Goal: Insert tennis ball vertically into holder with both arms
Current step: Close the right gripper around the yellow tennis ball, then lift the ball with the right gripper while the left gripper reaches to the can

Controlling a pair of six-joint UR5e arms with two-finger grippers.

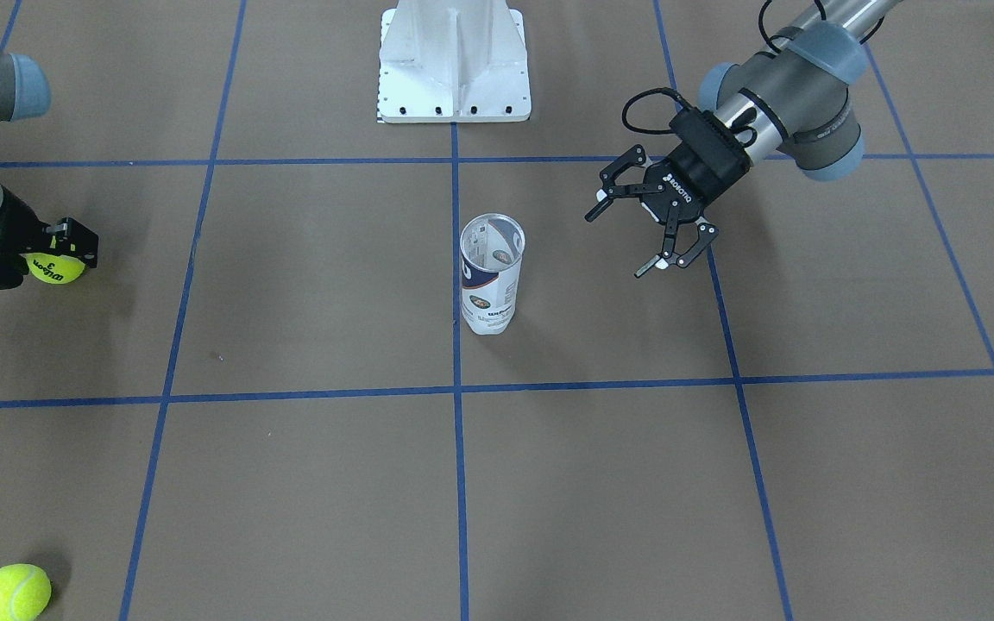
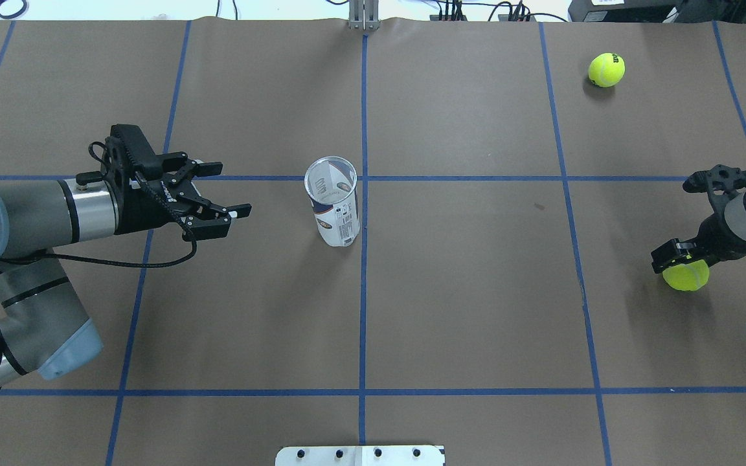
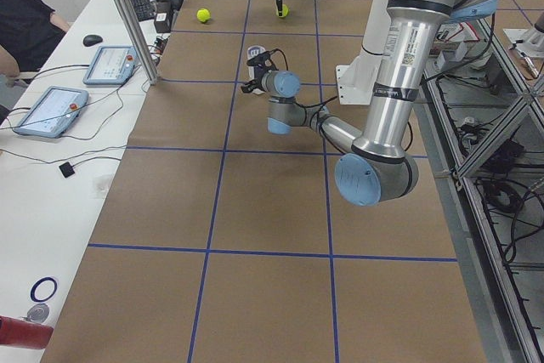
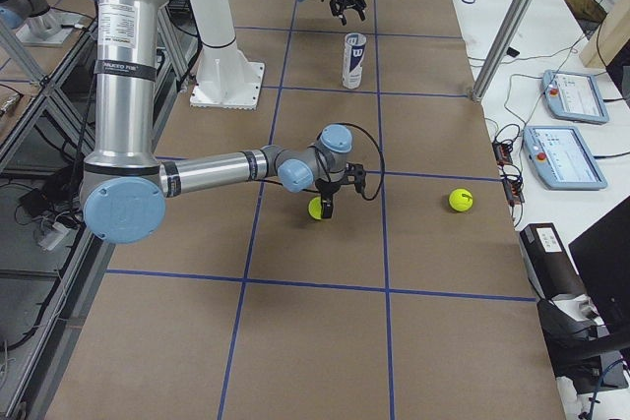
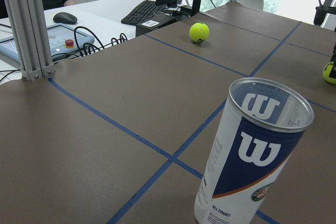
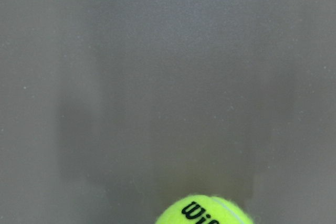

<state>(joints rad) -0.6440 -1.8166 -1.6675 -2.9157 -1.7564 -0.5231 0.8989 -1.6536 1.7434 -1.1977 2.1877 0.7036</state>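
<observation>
The holder point(image 1: 490, 276) point(image 2: 334, 207) stands upright near the table's centre, its open metal-rimmed mouth facing up; the left wrist view shows it close by point(image 5: 252, 156) with the white "W". My left gripper point(image 1: 626, 241) point(image 2: 234, 191) hovers open a short way to its side, fingers pointing at it, nothing between them. Far over on the other side, my right gripper point(image 1: 48, 254) point(image 2: 680, 262) is open around a yellow tennis ball point(image 1: 55, 267) point(image 2: 685, 275) low over the table. That ball's top fills the bottom edge of the right wrist view point(image 6: 207, 211).
A second tennis ball point(image 1: 12, 592) point(image 2: 606, 69) point(image 5: 199, 32) lies loose at the far corner on the right arm's side. The white pedestal base point(image 1: 454, 60) point(image 2: 360, 455) sits at the robot's edge. Tablets, cables and a person's arm are on a side bench point(image 3: 51, 108).
</observation>
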